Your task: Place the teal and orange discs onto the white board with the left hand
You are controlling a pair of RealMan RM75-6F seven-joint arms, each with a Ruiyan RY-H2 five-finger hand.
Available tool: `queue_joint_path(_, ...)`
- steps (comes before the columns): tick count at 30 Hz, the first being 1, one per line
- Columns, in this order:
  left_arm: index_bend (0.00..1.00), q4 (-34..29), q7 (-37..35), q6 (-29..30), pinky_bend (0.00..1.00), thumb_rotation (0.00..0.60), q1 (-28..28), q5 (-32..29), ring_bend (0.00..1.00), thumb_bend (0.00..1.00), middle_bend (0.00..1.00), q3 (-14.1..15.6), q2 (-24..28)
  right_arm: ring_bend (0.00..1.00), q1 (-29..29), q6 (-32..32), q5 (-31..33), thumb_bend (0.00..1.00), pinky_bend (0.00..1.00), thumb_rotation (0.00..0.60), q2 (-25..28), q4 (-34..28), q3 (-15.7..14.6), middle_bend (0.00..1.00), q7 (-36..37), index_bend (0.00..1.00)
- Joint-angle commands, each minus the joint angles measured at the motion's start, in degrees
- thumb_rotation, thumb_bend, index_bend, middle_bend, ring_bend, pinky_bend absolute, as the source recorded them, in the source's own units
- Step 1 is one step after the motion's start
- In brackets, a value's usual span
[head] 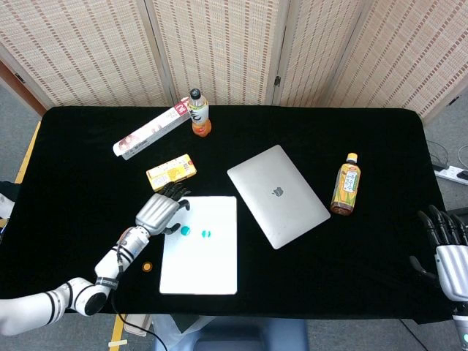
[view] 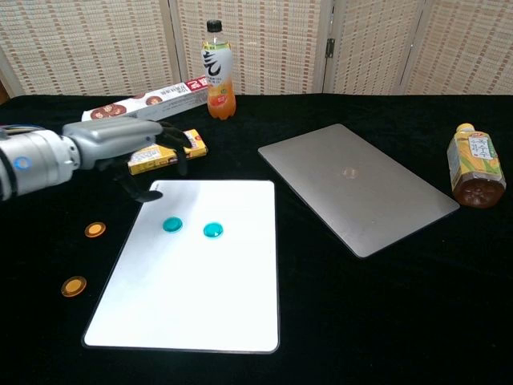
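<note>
Two teal discs (view: 172, 224) (view: 212, 231) lie on the white board (view: 200, 297), in its far half. Two orange discs (view: 94, 230) (view: 74, 285) wait on the cloth left of the board. The left hand (view: 132, 144) hovers empty, fingers apart, over the board's far-left corner. The right hand (head: 446, 248) idles, apparently open, well right of the board. Next, reach left and pinch the nearer-hand orange disc flat; the cloth there is open.
</note>
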Motion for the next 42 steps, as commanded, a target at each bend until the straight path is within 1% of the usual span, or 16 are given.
queue_joint_path(1,0.42,0.4,-2.6,2.2,0.0,0.6,2.7,1.9,0.02,0.38,0.15,2.0,1.9,0.0,0.2,-0.2,-0.1,0.32,0.0,0.6,-0.2,0.0,0.0,0.0,-0.1,0.0)
queue_joint_path(5,0.43,2.4,-4.2,3.6,0.0,0.6,5.2,3.3,0.02,0.38,0.15,4.4,2.3,0.0,0.7,-0.6,-0.5,0.32,0.0,0.6,-0.2,-0.2,0.1,0.0,-0.5,0.0)
queue_joint_path(10,0.43,6.0,-5.8,4.0,0.0,0.6,7.1,4.0,0.02,0.38,0.15,6.0,0.6,0.0,1.2,-1.2,-0.7,0.32,0.0,0.6,-0.2,-0.6,0.1,0.0,-1.0,0.0)
queue_joint_path(15,0.43,8.8,-6.5,4.0,0.0,0.6,7.8,4.4,0.02,0.38,0.15,6.3,-1.1,0.0,1.4,-1.3,-0.8,0.32,0.0,0.6,0.0,-1.0,0.2,0.0,-1.4,0.0)
queue_joint_path(21,0.43,9.2,-5.6,4.5,0.0,0.6,8.5,5.2,0.02,0.38,0.15,6.5,-1.3,0.0,1.3,-1.2,-0.5,0.32,0.0,0.6,0.1,-1.1,0.1,0.0,-1.4,0.0)
queue_joint_path(29,0.43,11.2,-5.1,3.8,0.0,0.6,9.5,4.7,0.02,0.38,0.15,6.9,-2.5,0.0,1.1,-0.9,-0.4,0.32,0.0,0.6,0.0,-0.8,0.0,0.0,-1.1,0.0)
queue_joint_path(42,0.44,12.7,-6.8,3.4,0.0,0.6,10.6,5.5,0.02,0.38,0.15,6.9,-3.0,0.0,1.0,-0.7,-0.5,0.32,0.0,0.6,-0.1,-1.0,-0.1,0.0,-1.4,0.0)
